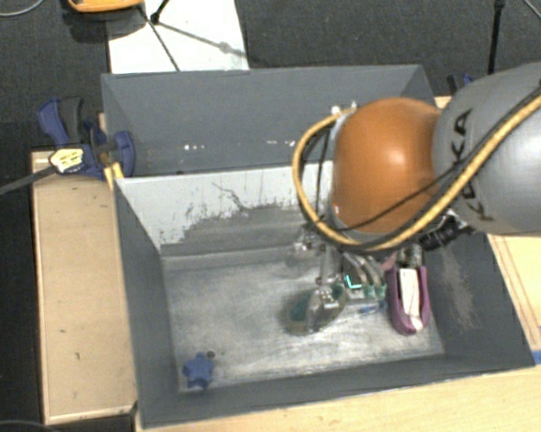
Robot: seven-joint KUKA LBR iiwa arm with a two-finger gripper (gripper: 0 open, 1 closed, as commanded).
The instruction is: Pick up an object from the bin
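The gripper [327, 298] hangs low near the centre of the bin [222, 304], a dark lump [303, 318] just to its lower left; whether it is open or closed cannot be told.

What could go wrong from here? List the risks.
The gripper is low over a small dark object on the bin floor; it may push the object aside rather than lift it. A purple and white object lies close beside the gripper and may get knocked. The blue object sits in the lower-left corner of the view, likely hard to reach later.
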